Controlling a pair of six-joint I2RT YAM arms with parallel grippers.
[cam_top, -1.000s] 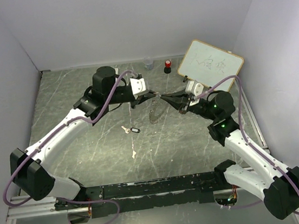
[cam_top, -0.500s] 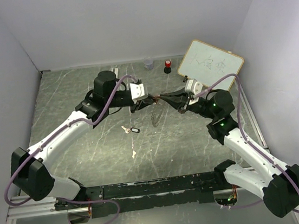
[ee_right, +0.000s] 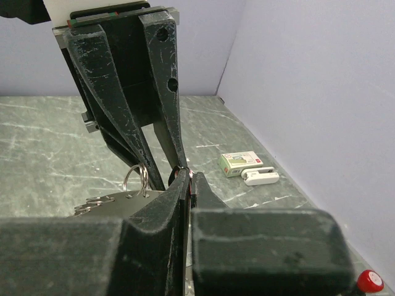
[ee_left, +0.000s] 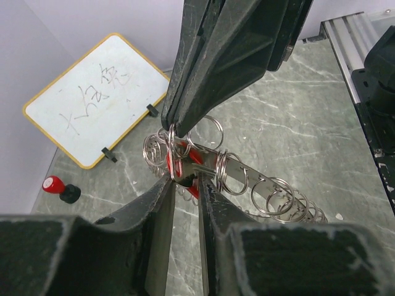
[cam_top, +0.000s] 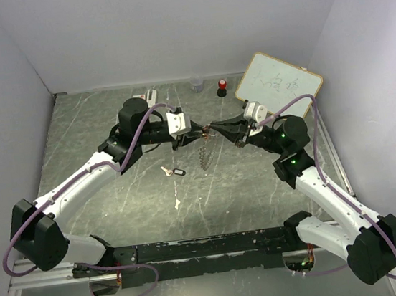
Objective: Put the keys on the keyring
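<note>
The keyring (cam_top: 203, 152), a thin metal band strung with several small split rings, hangs between both grippers above the table middle. My left gripper (cam_top: 197, 135) is opening around its upper end; in the left wrist view (ee_left: 186, 179) the band (ee_left: 259, 185) runs off to the right. My right gripper (cam_top: 213, 128) is shut on a metal split ring, held against the same end of the keyring; a red sliver shows between its fingers in the right wrist view (ee_right: 192, 175). The black-tagged key (cam_top: 175, 171) lies on the table below.
A whiteboard (cam_top: 278, 85) leans at the back right. A red-topped black cylinder (cam_top: 222, 87), a small clear cup (cam_top: 197, 84) and a small box (cam_top: 151, 96) stand along the back. A small pale piece (cam_top: 178, 204) lies nearer the front.
Both grippers have barely moved, staying tip to tip. The keyring has swung from a wide arc to hanging edge-on beneath them.
</note>
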